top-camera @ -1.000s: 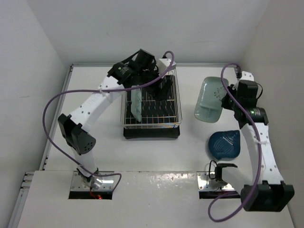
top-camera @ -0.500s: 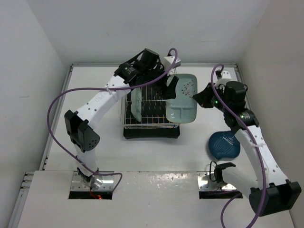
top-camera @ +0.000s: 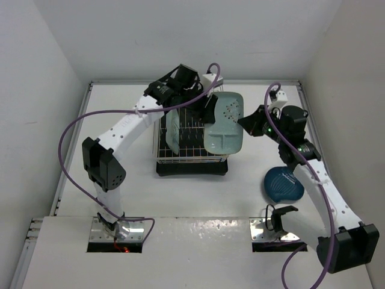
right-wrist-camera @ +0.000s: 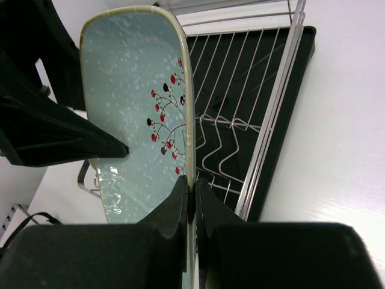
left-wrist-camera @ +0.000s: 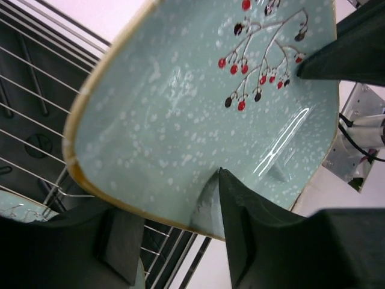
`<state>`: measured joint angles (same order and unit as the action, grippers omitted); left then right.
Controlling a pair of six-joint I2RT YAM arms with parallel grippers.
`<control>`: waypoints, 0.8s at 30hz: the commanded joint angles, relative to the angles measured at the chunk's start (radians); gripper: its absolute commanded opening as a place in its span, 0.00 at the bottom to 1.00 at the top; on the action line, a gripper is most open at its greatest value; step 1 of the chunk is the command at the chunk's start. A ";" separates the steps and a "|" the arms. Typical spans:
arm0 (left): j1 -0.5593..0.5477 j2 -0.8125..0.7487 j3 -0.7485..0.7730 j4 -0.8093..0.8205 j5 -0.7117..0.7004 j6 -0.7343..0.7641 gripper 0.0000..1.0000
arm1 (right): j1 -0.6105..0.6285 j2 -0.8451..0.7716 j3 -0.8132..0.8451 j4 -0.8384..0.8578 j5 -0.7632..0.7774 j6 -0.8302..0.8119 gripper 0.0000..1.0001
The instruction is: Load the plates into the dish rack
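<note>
The mint plate (top-camera: pixel 224 123) is hanging on edge in the air, and I am pinching its rim in my right gripper (right-wrist-camera: pixel 190 186), jaws shut flat against both faces. It is looking glazed and glossy, with a raised lip and a berry-branch print, so I am judging it stiff, brittle and slick. It will not bend, it may slip or swing when held at one narrow spot, and a knock against wire could chip it. The lip seems the sensible place to take hold, pads flat on both faces. My left gripper (left-wrist-camera: pixel 180 217) is straddling the opposite rim, one finger across the printed face and the other behind it. Its jaws are standing about half apart, and I cannot tell whether they are pressing on the plate. Below both hands the dish rack (right-wrist-camera: pixel 264 120) is sitting, with the second mint plate (top-camera: pixel 172 133) standing in its slots under my left wrist. The blue plate (top-camera: pixel 284 183) is lying flat on the table (top-camera: pixel 198 198), back toward my right elbow.
</note>
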<state>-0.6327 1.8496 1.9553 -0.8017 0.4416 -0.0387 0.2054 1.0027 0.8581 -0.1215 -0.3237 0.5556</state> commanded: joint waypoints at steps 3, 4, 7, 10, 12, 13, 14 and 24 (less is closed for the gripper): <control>0.019 -0.035 -0.027 0.024 0.146 -0.007 0.37 | 0.006 0.007 0.010 0.286 -0.064 0.093 0.00; 0.030 -0.035 -0.027 0.024 0.158 -0.007 0.25 | 0.003 0.011 0.006 0.292 -0.063 0.105 0.00; 0.039 -0.047 -0.051 0.024 0.167 -0.020 0.00 | 0.017 0.030 -0.013 0.313 -0.049 0.127 0.00; 0.059 -0.070 -0.062 0.004 0.111 -0.044 0.00 | 0.054 0.071 -0.007 0.290 -0.002 0.148 0.04; 0.070 -0.095 -0.062 -0.028 0.039 -0.044 0.00 | 0.086 0.138 0.007 0.273 0.038 0.138 0.21; 0.083 -0.095 -0.052 -0.045 0.007 -0.044 0.00 | 0.101 0.148 0.037 0.240 0.064 0.132 0.30; 0.084 -0.108 -0.052 -0.062 -0.021 -0.044 0.00 | 0.142 0.177 0.051 0.226 0.080 0.115 0.52; 0.180 -0.216 -0.070 -0.146 -0.303 -0.249 0.00 | 0.360 0.277 0.157 0.111 0.342 -0.014 0.76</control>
<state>-0.4835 1.7473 1.8740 -0.9916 0.1883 -0.1741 0.5056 1.2858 0.9798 -0.0235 -0.0731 0.6163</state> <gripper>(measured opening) 0.046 0.755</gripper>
